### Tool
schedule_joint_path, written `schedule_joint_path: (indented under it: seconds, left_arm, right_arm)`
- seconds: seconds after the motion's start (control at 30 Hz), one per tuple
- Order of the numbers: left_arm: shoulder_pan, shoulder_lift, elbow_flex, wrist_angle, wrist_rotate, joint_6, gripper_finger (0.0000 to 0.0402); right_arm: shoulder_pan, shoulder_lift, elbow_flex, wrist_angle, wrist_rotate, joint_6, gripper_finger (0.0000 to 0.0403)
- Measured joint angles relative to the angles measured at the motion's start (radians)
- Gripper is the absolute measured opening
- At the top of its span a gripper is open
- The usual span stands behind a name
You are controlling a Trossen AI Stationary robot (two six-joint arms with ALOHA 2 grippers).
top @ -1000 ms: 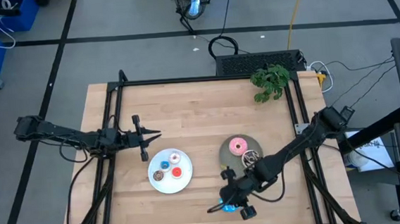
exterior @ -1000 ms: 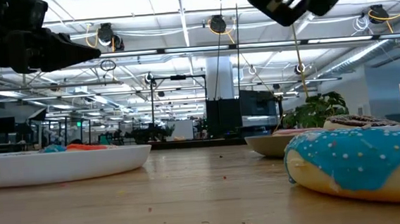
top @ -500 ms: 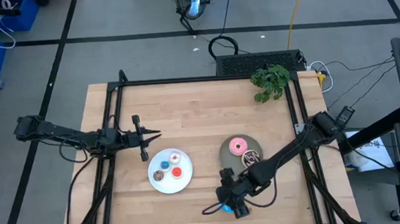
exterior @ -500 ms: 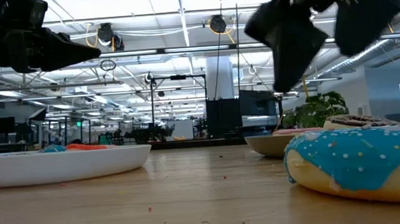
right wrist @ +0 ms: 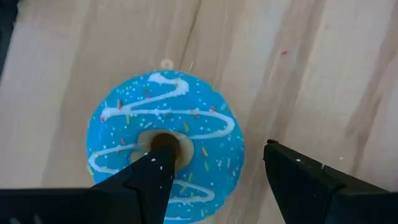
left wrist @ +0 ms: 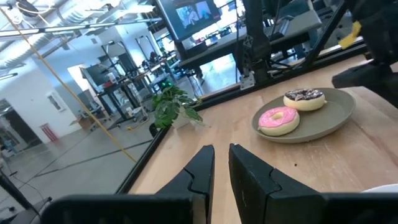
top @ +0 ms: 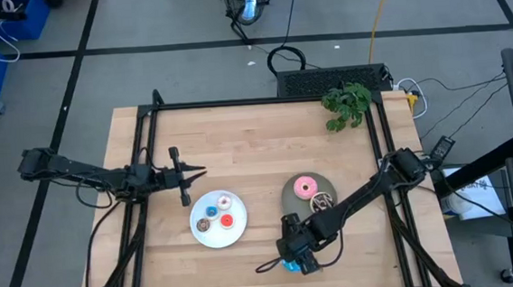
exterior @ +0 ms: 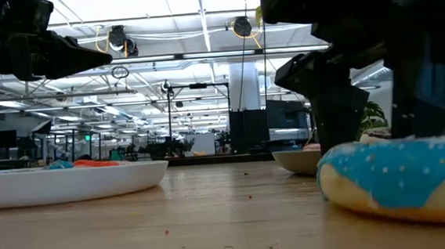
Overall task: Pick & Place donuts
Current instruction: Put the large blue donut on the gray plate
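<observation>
Your right gripper (top: 291, 264) has come down since half a second ago. In the low view its dark fingers (exterior: 339, 108), which hung clear above the table before, now stand right behind and over the blue donut (exterior: 403, 181) at the lower right of the frame. In the high view the gripper has slid a little toward the lower centre and now covers most of the blue donut (top: 290, 267) near the table's bottom edge. The right wrist view shows its fingers spread apart, one fingertip (right wrist: 152, 171) over the donut's hole and the other (right wrist: 292, 171) out over bare wood beside the blue donut (right wrist: 168, 146), which lies flat on the wooden table (right wrist: 298, 74). You cannot tell from these views whether a finger is touching the icing yet.

Your left gripper (top: 195, 173) has not moved: it hangs at centre left of the high view, just above the white plate (top: 210, 236), and the left wrist view shows its fingers (left wrist: 202, 171) close together with only a thin gap, holding nothing.

The rest is unchanged. The pink donut (top: 306, 189) and the brown sprinkled donut (top: 321, 206) sit side by side on the grey plate (top: 291, 200), right of centre. The four tiny donuts (top: 217, 212) stay on the white plate. The small green plant (top: 346, 105) is at the table's upper right corner.
</observation>
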Motion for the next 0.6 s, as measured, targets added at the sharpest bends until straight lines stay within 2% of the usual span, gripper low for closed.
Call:
schedule_joint_path:
  seconds: [0.23,0.43,0.6]
  left_arm:
    - [0.000,0.000,0.000,-0.002,-0.007,0.000,0.0056]
    - [0.000,0.000,0.000,-0.002,-0.007,0.000,0.0056]
    - [0.000,0.000,0.000,-0.002,-0.007,0.004,0.0056]
  right_arm:
    - [0.001,0.000,-0.026,0.025,0.000,-0.028,0.0228]
    - [0.001,-0.004,-0.099,0.142,0.000,-0.042,0.0227]
    - [0.001,-0.004,-0.105,0.155,0.001,-0.049,0.0189]
